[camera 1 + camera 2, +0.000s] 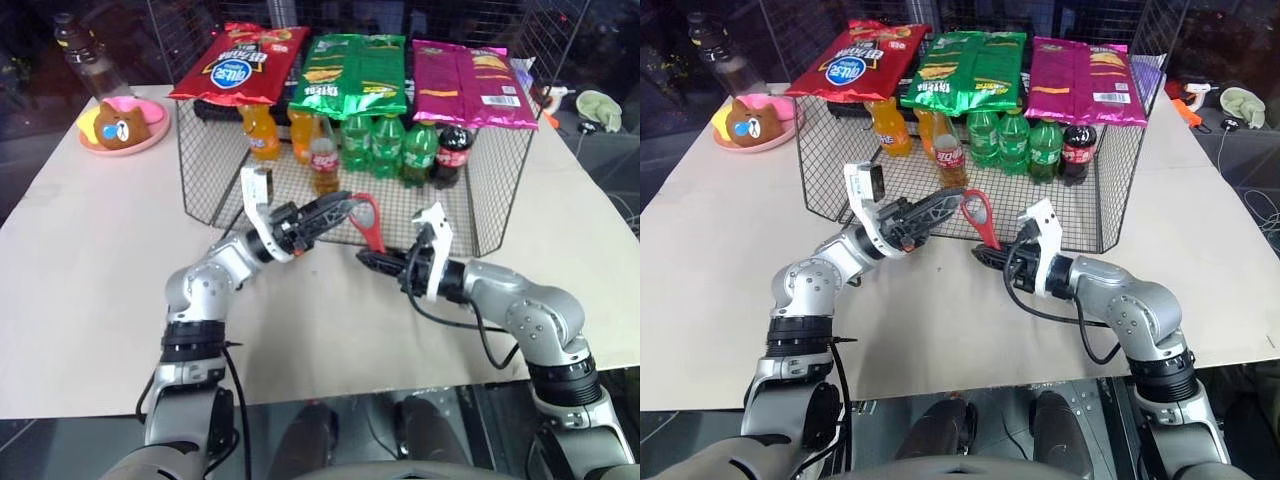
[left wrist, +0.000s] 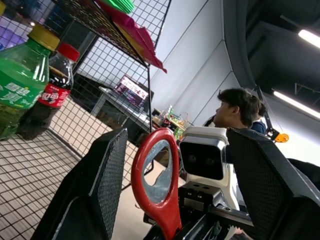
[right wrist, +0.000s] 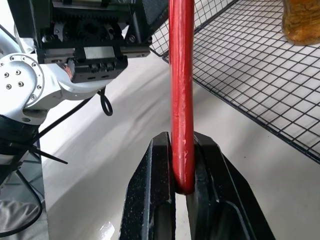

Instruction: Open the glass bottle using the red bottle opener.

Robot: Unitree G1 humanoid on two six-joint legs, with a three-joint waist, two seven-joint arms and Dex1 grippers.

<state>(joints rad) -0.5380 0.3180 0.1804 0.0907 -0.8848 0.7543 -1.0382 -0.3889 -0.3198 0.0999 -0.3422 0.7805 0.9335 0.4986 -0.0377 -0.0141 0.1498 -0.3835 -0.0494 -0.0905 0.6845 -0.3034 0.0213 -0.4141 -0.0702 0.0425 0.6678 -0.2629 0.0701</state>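
Observation:
The glass bottle [image 1: 323, 155], amber with a red label, stands inside the wire rack [image 1: 210, 175] between the orange and green bottles. In front of the rack, my right gripper [image 1: 369, 257] is shut on the handle of the red bottle opener [image 1: 368, 222]. The opener stands upright with its oval loop on top. The right wrist view shows the red handle [image 3: 181, 90] clamped between both pads. My left gripper [image 1: 343, 207] is open, pointing right toward the loop. In the left wrist view the loop [image 2: 157, 180] stands between the two fingers [image 2: 107, 180], apart from both.
Three snack bags [image 1: 355, 75] lie on top of the rack. Inside it stand orange soda bottles [image 1: 260, 130], green bottles [image 1: 385, 145] and a dark cola bottle [image 1: 452, 152]. A pink plate [image 1: 125, 125] with a bear toy sits far left. A person [image 2: 237, 107] shows beyond my right arm.

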